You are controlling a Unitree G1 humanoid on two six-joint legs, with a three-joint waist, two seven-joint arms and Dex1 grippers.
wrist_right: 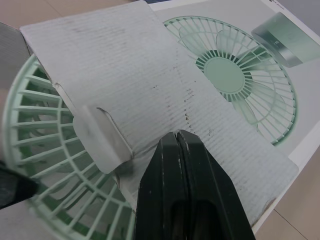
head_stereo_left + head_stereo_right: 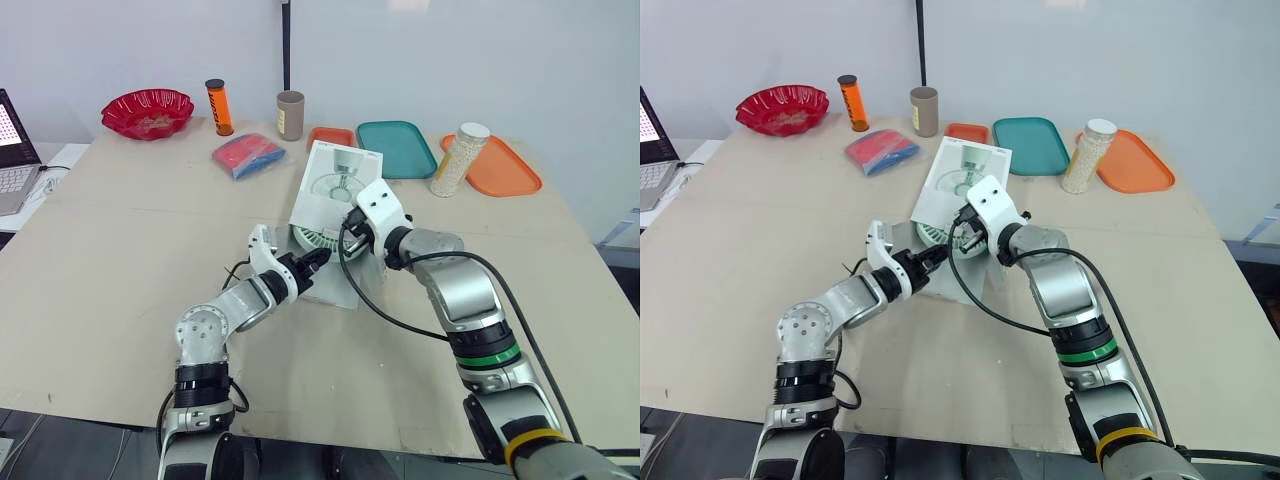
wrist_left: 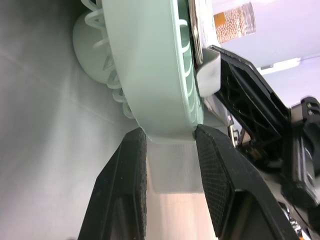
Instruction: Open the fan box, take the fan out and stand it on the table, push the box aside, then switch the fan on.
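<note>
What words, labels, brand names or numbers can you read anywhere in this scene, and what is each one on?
No text here can be read.
fan box: fan picture and tiny corner print, too small to read.
fan: no lettering in sight.
orange can: label too small to read.
jar of white beads: orange label, blurred.
laptop: screen too small to read.

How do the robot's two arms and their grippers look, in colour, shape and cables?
The left arm and right arm are silver-grey with black joints. The right one bears a green ring and a yellow ring, and a black cable loops beside it. Each wrist has a white housing. The left gripper and right gripper have two black fingers each.
</note>
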